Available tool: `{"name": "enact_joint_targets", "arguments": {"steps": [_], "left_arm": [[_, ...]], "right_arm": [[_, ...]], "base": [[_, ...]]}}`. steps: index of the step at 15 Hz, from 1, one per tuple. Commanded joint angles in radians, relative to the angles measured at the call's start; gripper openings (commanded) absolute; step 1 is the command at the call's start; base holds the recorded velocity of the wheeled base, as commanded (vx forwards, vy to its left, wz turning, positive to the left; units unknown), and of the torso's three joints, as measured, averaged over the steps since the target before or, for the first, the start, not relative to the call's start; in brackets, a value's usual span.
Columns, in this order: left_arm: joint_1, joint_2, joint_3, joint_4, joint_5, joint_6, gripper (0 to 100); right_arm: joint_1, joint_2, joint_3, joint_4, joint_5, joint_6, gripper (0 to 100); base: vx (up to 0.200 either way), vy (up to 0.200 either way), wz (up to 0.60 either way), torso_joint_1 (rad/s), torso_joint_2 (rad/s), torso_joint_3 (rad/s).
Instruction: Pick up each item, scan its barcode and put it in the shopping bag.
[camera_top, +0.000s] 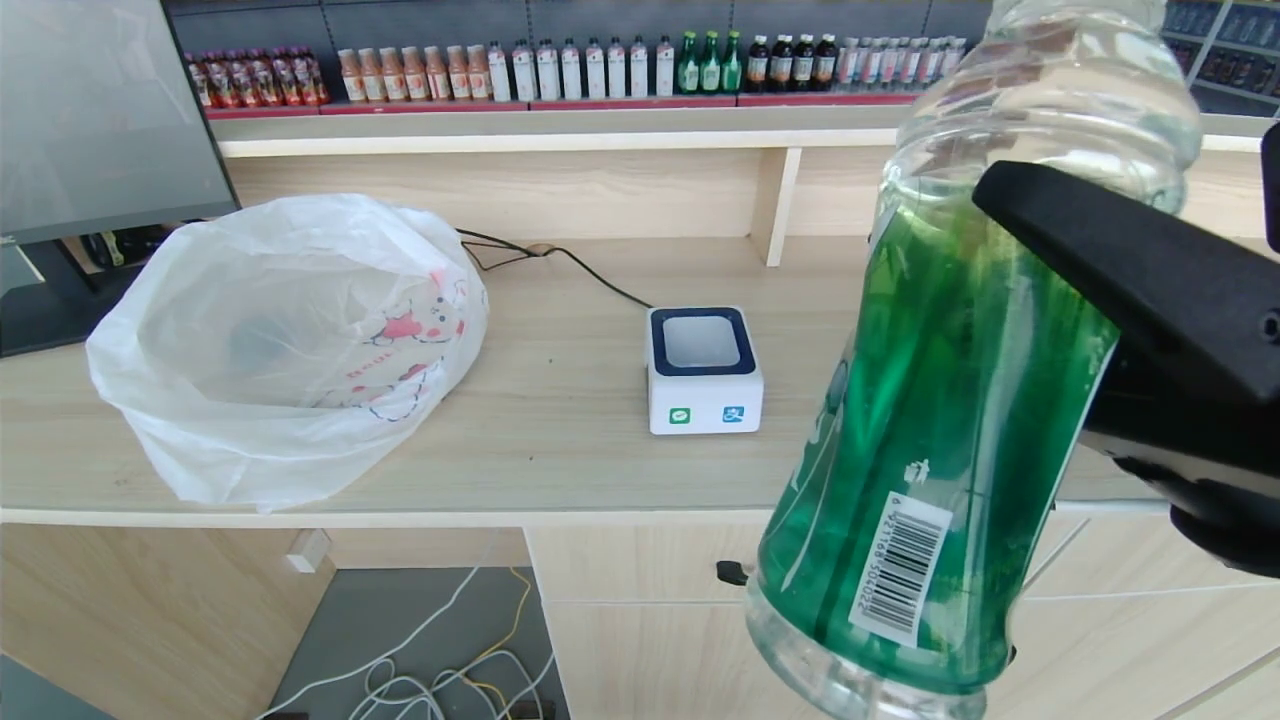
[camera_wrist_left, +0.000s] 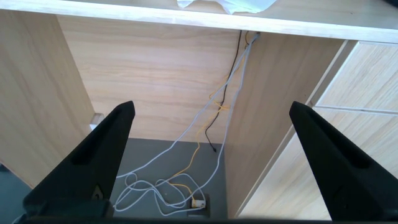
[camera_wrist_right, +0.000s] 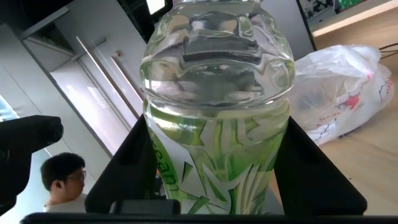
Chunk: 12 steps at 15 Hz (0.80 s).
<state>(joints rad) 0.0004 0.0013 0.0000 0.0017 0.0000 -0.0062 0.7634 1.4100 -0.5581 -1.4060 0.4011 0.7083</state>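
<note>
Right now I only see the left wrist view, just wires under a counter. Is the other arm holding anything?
Observer: Yes, the right fingers clamp a green-labelled bottle, held up off the counter.
Operator: Where's the beeper thing?
Observer: The white scanner sits on the counter, left of the bottle.
Operator: And the bag?
Observer: The shopping bag lies open on the counter's left side.

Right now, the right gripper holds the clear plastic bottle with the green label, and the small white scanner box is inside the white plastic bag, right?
Not quite. The small white scanner box stands on the wooden counter beside the white plastic bag, not inside it; the head view shows this. The right gripper does hold the green-labelled clear plastic bottle.
</note>
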Motion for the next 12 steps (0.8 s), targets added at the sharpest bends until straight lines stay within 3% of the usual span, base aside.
{"name": "enact_joint_targets", "arguments": {"steps": [1, 4, 7, 12], "left_arm": [[0.000, 0.000, 0.000, 0.000, 0.000, 0.000, 100], [0.001, 0.000, 0.000, -0.002, 0.000, 0.000, 100], [0.001, 0.000, 0.000, 0.000, 0.000, -0.001, 100], [0.000, 0.000, 0.000, 0.000, 0.000, 0.000, 100]], "right_arm": [[0.002, 0.000, 0.030, -0.004, 0.001, -0.016, 0], [-0.001, 0.000, 0.050, -0.004, 0.001, -0.148, 0], [-0.009, -0.003, 0.064, 0.002, -0.013, -0.375, 0], [-0.153, -0.051, 0.116, 0.041, -0.145, -0.718, 0]], "base": [[0.000, 0.000, 0.00, 0.000, 0.00, 0.000], [0.000, 0.000, 0.00, 0.000, 0.00, 0.000], [0.000, 0.000, 0.00, 0.000, 0.00, 0.000], [0.000, 0.000, 0.00, 0.000, 0.00, 0.000]]}}
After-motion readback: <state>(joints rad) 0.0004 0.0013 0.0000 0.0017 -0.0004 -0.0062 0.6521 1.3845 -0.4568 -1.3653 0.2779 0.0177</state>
